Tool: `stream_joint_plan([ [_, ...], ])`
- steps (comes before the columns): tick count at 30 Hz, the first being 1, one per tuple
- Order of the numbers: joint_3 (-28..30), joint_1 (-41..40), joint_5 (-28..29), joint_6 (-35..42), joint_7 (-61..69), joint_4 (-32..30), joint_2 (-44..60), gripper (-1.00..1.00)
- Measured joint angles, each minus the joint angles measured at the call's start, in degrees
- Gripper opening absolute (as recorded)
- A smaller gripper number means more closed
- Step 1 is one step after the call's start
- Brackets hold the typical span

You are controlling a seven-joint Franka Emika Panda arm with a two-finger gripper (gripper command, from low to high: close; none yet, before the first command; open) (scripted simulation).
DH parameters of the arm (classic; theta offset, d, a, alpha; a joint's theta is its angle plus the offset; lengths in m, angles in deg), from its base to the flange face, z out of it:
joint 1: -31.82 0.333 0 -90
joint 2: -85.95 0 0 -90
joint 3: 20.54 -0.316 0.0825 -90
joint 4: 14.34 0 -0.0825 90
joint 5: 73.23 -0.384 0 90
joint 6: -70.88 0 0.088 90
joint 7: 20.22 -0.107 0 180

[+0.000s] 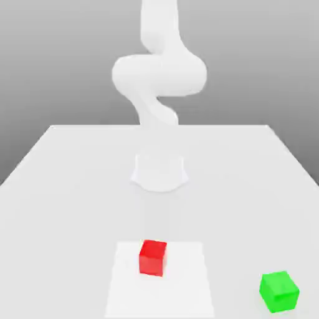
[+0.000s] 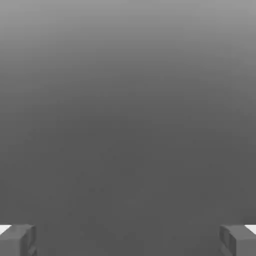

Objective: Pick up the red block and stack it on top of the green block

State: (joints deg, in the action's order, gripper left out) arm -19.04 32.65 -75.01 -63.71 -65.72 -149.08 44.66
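The red block (image 1: 152,257) is found resting on the table (image 1: 68,180), near the front edge in the exterior view and roughly on the middle line of that view. It sits squarely on a slightly brighter square patch (image 1: 187,280) of the surface, with nothing touching it. Being a cube, it offers no long axis to be matched; its faces are seen turned only a little from the table's edges, so a grip across either pair of opposite sides is judged workable.

The green block (image 1: 279,291) lies on the same surface, well apart from the red one, toward the exterior view's right and a little nearer the front edge. The two are not touching, and nothing has been stacked yet.

The arm (image 1: 159,75) is seen rising at the far side of the table, behind its round base (image 1: 159,171), almost in line with the red block. The relation on which the coming move is judged to turn is therefore this: the red block lies on the near side of the base, straight out in front of the arm, so a reach forward and down is called for, with little shift to either side.

In the hand view the gripper (image 2: 128,240) is shown with its two fingers (image 2: 17,239) spread wide apart and nothing held between them. Only a plain grey backdrop is seen beyond the fingertips, so the hand is judged not yet aimed at the block.
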Motion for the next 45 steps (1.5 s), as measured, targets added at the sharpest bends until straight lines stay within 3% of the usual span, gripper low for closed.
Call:
stream_joint_plan([
  [11,2.62,2.51,-6.13,-14.07,-0.29,-14.44,23.91,0.00],
  [15,2.04,2.11,-4.84,-19.76,-3.08,-20.01,32.86,0.00],
  [18,2.05,1.05,-0.51,-23.82,-7.47,-24.03,38.72,0.00],
  [21,2.23,0.91,1.23,-27.69,-9.04,-24.82,43.52,0.00],
  [27,0.73,-0.04,-0.42,-35.79,-7.88,-23.70,53.05,0.00],
  [28,0.31,-0.38,-0.75,-37.01,-7.70,-23.55,54.51,-1.00],
  [35,0.17,-0.52,-0.61,-37.27,-7.83,-23.52,54.78,-1.00],
  [45,0.23,-0.49,2.54,-25.29,-8.17,-24.35,41.94,-1.00],
])
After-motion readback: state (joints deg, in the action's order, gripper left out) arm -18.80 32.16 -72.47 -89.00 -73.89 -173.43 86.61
